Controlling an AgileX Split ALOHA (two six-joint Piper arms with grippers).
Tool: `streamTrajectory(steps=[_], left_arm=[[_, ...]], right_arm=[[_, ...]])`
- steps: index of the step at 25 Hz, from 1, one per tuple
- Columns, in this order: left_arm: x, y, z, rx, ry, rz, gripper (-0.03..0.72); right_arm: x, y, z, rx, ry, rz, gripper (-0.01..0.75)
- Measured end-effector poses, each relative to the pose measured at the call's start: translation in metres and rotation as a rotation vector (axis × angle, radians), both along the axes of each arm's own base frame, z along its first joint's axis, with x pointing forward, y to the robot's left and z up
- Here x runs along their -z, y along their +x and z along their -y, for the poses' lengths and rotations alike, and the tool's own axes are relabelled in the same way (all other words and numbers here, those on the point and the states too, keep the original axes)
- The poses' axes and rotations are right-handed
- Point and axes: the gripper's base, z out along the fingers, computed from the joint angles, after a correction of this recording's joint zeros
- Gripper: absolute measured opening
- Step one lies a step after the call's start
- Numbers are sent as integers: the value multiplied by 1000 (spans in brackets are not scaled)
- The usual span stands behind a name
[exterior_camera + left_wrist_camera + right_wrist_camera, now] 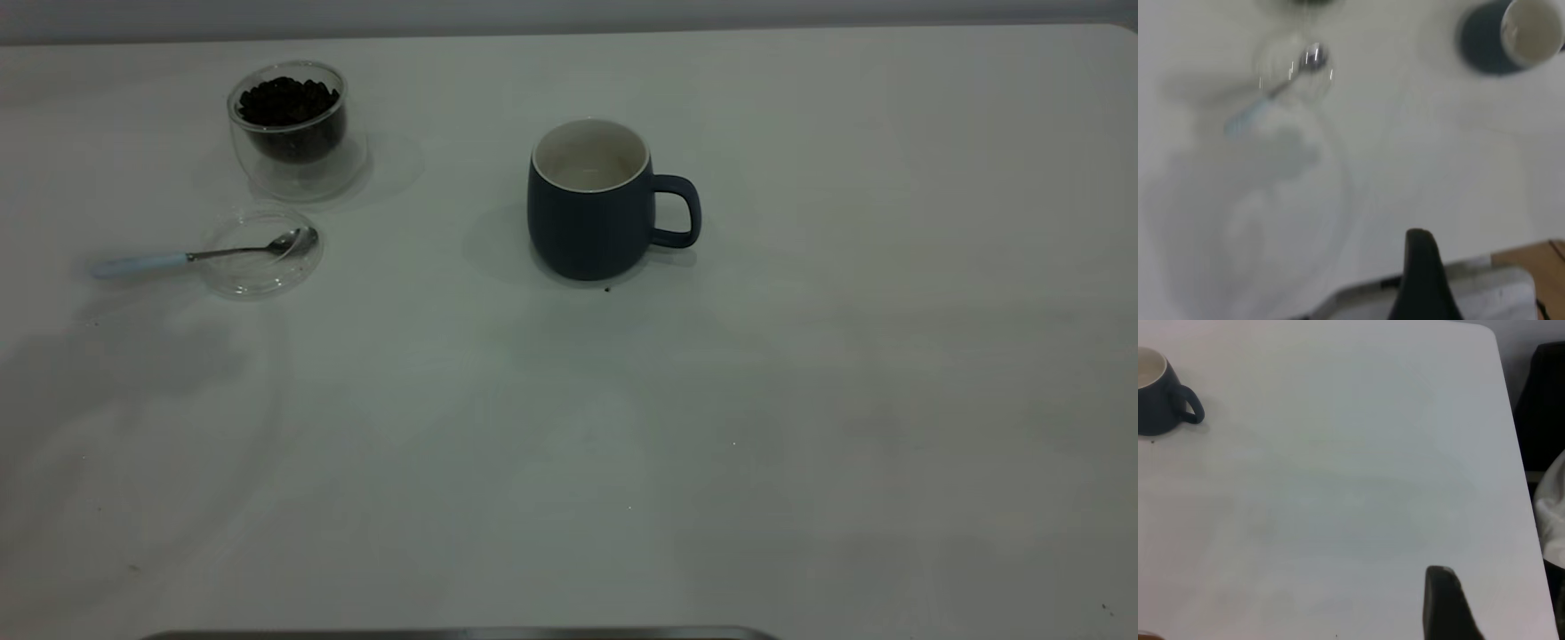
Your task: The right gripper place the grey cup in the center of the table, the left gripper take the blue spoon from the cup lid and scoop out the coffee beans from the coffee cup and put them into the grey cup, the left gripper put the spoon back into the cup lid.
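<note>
Left gripper [1421, 267] shows one black tip above the table [800, 400]; grip state unreadable. Right gripper [1446, 600] — likewise, well off the grey cup [591, 209].

Cup stands mid-table, empty: placement looks done.

Blue spoon [191, 256] rests in cup lid [258, 253], at 9 o'clock from the cup. Coffee beans [286, 100] fill coffee cup [289, 124] — scooping not begun.

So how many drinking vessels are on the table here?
2. The grey cup stands near the table's center; the coffee cup, filled with coffee beans, stands at the far left.
</note>
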Motion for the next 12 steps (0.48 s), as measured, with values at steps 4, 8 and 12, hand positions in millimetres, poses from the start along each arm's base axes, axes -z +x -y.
streamTrajectory(steps=[4, 8, 12], left_arm=[[22, -26, -2, 4, 17, -83, 592], [31, -75, -4, 55, 30, -89, 592], [31, -132, -8, 62, 49, 3, 592]], right_arm=[[0, 0, 0, 0, 0, 0, 363], [0, 0, 0, 0, 0, 0, 363], [0, 0, 0, 0, 0, 0, 363]])
